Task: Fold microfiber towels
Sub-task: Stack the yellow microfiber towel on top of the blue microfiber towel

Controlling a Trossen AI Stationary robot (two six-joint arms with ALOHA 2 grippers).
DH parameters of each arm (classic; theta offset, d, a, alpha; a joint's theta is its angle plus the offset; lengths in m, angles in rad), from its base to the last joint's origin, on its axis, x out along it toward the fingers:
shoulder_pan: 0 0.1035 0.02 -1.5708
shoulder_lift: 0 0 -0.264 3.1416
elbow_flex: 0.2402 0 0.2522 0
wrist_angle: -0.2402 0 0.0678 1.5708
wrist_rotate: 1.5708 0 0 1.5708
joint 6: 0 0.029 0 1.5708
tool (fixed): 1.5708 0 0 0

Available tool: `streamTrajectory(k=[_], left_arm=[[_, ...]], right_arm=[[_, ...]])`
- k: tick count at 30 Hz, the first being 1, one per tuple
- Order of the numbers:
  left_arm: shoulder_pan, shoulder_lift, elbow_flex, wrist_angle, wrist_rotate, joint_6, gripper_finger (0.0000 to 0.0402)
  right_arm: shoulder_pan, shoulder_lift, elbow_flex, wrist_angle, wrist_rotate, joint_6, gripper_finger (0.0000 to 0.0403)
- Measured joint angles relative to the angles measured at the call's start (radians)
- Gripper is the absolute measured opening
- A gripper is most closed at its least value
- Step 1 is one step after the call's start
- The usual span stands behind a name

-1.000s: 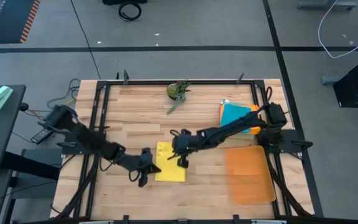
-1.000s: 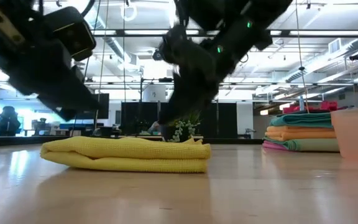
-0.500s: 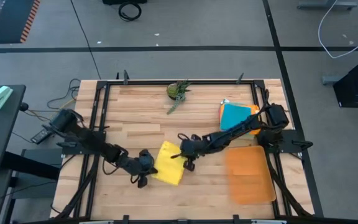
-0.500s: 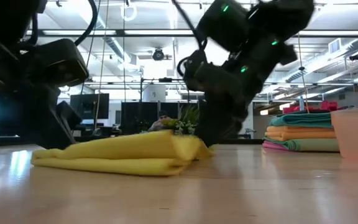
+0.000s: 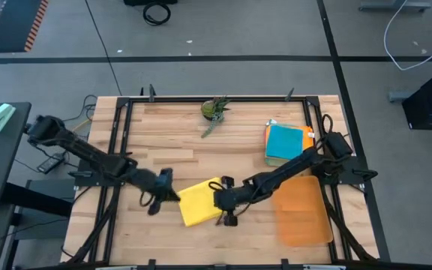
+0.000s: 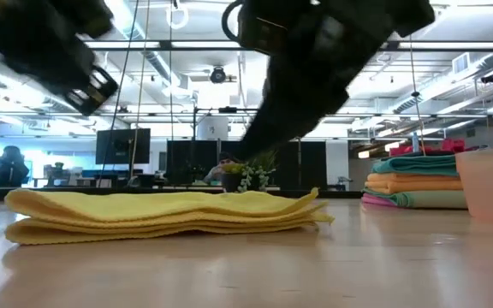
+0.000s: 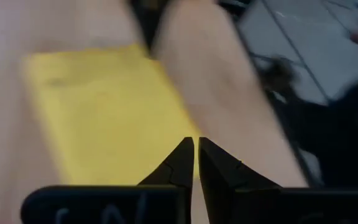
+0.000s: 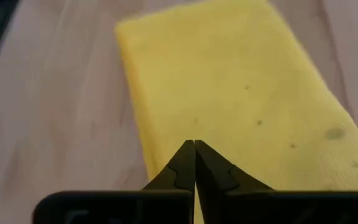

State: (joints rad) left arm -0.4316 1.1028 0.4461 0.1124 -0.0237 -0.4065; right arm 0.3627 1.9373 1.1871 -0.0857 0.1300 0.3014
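Note:
A folded yellow microfiber towel point(image 5: 199, 202) lies flat on the wooden table, a little toward the near edge, and shows as a low stack of layers in the low view point(image 6: 161, 218). My right gripper point(image 5: 219, 201) is shut, with its tips over the towel's right end point(image 8: 194, 144). My left gripper point(image 5: 167, 193) hangs above the table just left of the towel, all but shut and holding nothing point(image 7: 196, 144). My right gripper has its shut fingertips point(image 8: 185, 158) a little above the towel's top layer point(image 8: 229, 124), close to its right end. The fingers slant down from the table's right side. The towel lies flat on the table under them.
A stack of folded towels with a teal one on top point(image 5: 287, 142) sits at the back right, also seen in the low view point(image 6: 413, 184). An orange plastic bin stands at the near right. A small green plant point(image 5: 216, 109) stands by the far edge.
My left gripper has risen off the towel and drawn back toward the table's left edge. My right gripper has moved toward the near edge with its shut tips above the towel. The towel has slid that way and turned about flat on the table.

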Motion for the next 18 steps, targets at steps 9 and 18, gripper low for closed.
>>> streamTrajectory(k=[9, 18], left_arm=[[-0.247, 0.226, 0.001, 0.35, -0.116, 0.168, 0.0056], [-0.272, 0.476, 0.011, 0.516, -0.171, 0.289, 0.0189]], right_arm=[[0.071, 0.0, -0.003, -0.006, 0.129, -0.238, 0.0142], [0.075, 0.0, -0.002, -0.056, 0.15, -0.217, 0.0229]])
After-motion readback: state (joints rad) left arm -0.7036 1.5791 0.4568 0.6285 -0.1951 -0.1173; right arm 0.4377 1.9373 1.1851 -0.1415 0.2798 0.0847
